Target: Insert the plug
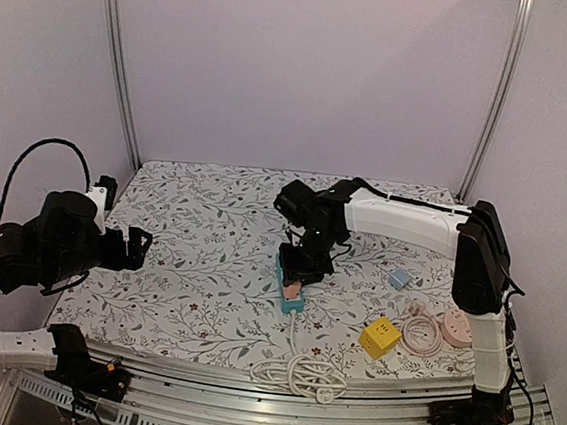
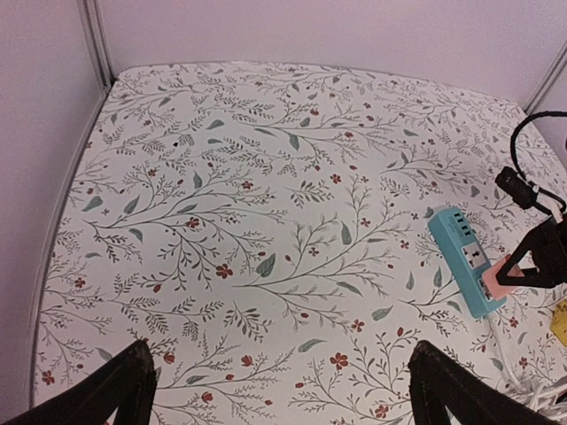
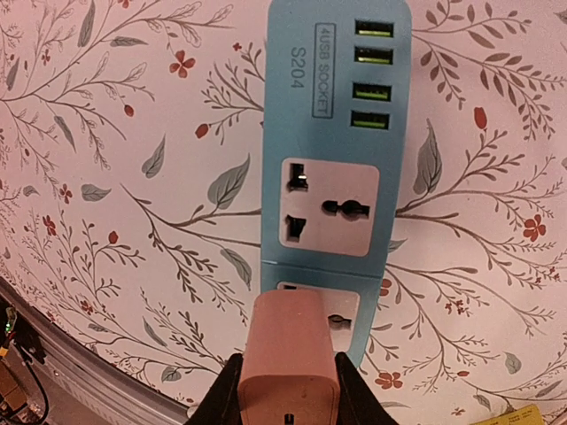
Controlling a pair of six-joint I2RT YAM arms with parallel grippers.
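The right gripper (image 3: pixel 288 394) is clenching the rigid, probably light pink plastic plug (image 3: pixel 288 341) by its flat sides at the blue rectangular power strip (image 3: pixel 337 133); the left gripper (image 2: pixel 283 381) is hanging released.

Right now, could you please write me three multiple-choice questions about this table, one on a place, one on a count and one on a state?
1. Where is the yellow cube? A. right of the power strip, near the front edge; B. at the back left corner; C. on the strip.
2. How many USB ports does the strip have? A. two; B. four; C. six.
3. What is the right gripper doing? A. open and empty; B. shut on the pink plug; C. resting on the cube.
Answers: 1 A, the top view shows it there; 2 B, four green slots line its end; 3 B, it clamps the plug over a socket.
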